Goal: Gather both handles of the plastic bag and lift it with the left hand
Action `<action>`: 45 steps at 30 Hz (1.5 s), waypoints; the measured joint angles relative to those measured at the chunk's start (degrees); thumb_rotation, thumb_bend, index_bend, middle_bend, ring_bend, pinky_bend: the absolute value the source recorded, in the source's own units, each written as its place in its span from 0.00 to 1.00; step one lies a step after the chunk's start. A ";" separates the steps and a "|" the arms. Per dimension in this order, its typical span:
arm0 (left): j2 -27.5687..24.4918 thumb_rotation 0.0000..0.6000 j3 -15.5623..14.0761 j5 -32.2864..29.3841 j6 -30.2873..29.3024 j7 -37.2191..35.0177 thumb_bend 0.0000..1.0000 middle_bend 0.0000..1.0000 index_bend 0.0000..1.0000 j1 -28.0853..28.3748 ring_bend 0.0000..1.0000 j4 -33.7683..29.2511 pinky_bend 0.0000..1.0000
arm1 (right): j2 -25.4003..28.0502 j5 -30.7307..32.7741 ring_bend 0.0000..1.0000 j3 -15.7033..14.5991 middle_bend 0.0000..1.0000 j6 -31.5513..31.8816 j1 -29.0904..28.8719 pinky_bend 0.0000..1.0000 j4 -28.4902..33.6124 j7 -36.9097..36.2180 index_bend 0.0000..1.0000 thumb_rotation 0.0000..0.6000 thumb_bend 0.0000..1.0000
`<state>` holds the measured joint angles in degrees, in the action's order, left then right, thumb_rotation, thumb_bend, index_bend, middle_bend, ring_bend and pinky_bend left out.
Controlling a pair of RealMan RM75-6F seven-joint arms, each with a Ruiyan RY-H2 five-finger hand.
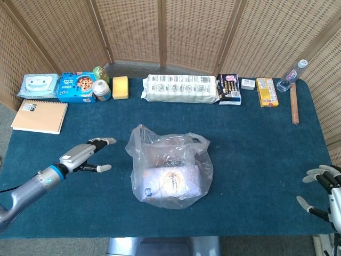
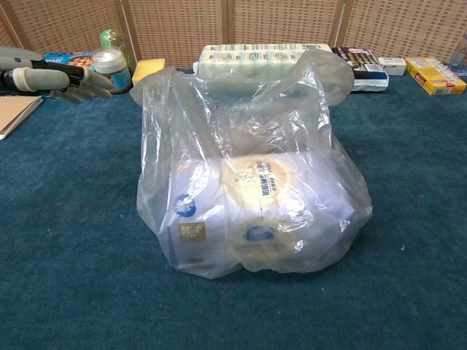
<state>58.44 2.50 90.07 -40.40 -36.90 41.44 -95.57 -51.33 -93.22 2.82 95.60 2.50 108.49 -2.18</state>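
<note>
the fingers point(image 1: 104, 141) of the left hand point(image 1: 85, 155) are spread apart, nothing held, just left of the plastic bag point(image 1: 169, 172), which sits mid-tabletop point(image 1: 256, 138). the right hand point(image 1: 326, 188) is open too, well apart. only one limp handle point(image 1: 139, 137) may be caught, since the other handle point(image 1: 196, 142) lies across the bag's mouth.

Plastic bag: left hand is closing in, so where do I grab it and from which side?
Go for the two handle loops at the top of the plastic bag, not the bulging body. The near loop stands up on the side facing the open left hand; the far loop lies across the mouth. Come in from the bag's left, sweep across the top to bunch both, then close. Judgement only.
</note>
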 measured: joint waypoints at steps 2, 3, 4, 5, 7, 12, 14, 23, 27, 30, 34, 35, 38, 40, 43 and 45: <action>1.13 0.00 0.40 -0.84 1.32 0.09 0.02 0.05 0.03 1.22 0.00 0.57 0.00 | 0.03 0.13 0.24 0.04 0.37 0.10 0.09 0.15 -0.02 -0.01 0.45 1.00 0.19; 1.59 0.00 0.56 -1.21 1.93 0.18 0.02 0.05 0.03 1.74 0.00 0.83 0.00 | 0.05 0.28 0.24 0.08 0.37 0.20 0.16 0.15 -0.03 -0.05 0.45 1.00 0.19; 2.19 0.00 0.79 -1.79 2.74 0.32 0.02 0.05 0.03 2.43 0.00 1.17 0.00 | 0.07 0.38 0.24 0.11 0.37 0.26 0.22 0.15 -0.03 -0.08 0.45 1.00 0.19; 2.69 0.00 0.99 -2.27 3.36 0.47 0.02 0.05 0.03 2.98 0.00 1.44 0.00 | 0.09 0.45 0.24 0.13 0.37 0.36 0.29 0.15 -0.07 -0.14 0.45 1.00 0.19; 3.90 0.00 1.48 -3.46 4.86 0.89 0.02 0.05 0.03 4.27 0.00 2.17 0.00 | 0.14 0.60 0.24 0.18 0.37 0.66 0.50 0.15 -0.19 -0.35 0.45 1.00 0.19; 6.64 0.00 2.95 -6.59 7.79 2.16 0.02 0.05 0.03 7.13 0.00 3.58 0.00 | 0.19 1.00 0.24 0.33 0.37 1.09 0.83 0.15 -0.50 -0.63 0.45 1.00 0.19; 7.79 0.00 3.61 -7.85 9.03 2.86 0.03 0.05 0.03 8.41 0.00 3.86 0.00 | 0.10 1.15 0.24 0.39 0.37 1.14 0.89 0.15 -0.71 -0.81 0.45 1.00 0.19; 12.08 0.00 6.77 -13.95 10.31 4.61 0.03 0.05 0.03 11.12 0.00 4.83 0.00 | -0.03 1.74 0.24 0.69 0.37 1.00 0.93 0.15 -1.11 -1.34 0.45 1.00 0.19; 13.83 0.00 7.91 -16.12 9.61 4.38 0.03 0.05 0.03 11.33 0.00 5.29 0.00 | -0.18 1.85 0.24 0.76 0.37 0.76 0.84 0.15 -1.34 -1.63 0.45 1.00 0.19; 15.51 0.00 8.94 -17.54 8.73 3.36 0.03 0.05 0.03 11.25 0.00 5.73 0.00 | -0.22 1.85 0.24 0.77 0.37 0.75 0.86 0.15 -1.42 -1.67 0.45 1.00 0.19; 17.66 0.00 10.29 -18.92 7.30 1.69 0.04 0.05 0.03 10.97 0.00 6.35 0.01 | -0.19 1.87 0.24 0.81 0.37 0.92 0.97 0.15 -1.45 -1.71 0.45 1.00 0.19; 18.03 0.00 10.56 -19.24 7.21 1.28 0.04 0.05 0.03 10.94 0.00 6.49 0.02 | -0.17 1.87 0.24 0.82 0.37 0.99 1.02 0.15 -1.45 -1.74 0.45 1.00 0.19; 19.51 0.00 11.46 -20.41 7.09 -0.11 0.05 0.05 0.03 10.89 0.00 7.13 0.04 | -0.12 1.87 0.24 0.82 0.37 1.16 1.16 0.15 -1.47 -1.87 0.45 1.00 0.19; 20.43 0.00 12.11 -21.40 7.11 -1.41 0.05 0.05 0.03 10.82 0.00 7.60 0.05 | -0.05 1.93 0.24 0.83 0.37 1.31 1.28 0.15 -1.52 -1.97 0.45 1.00 0.19; 21.58 0.00 13.30 -22.87 7.16 -3.92 0.06 0.05 0.03 10.55 0.00 8.24 0.06 | 0.11 2.07 0.24 0.89 0.37 1.52 1.46 0.15 -1.59 -2.23 0.45 1.00 0.19; 22.16 0.00 14.17 -23.80 7.32 -5.89 0.06 0.05 0.03 10.32 0.00 8.59 0.06 | 0.24 2.07 0.24 0.89 0.37 1.65 1.56 0.15 -1.58 -2.40 0.45 1.00 0.19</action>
<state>80.60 16.67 66.27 -33.08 -42.79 51.76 -86.98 -51.09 -91.15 3.70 97.24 4.06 106.91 -4.58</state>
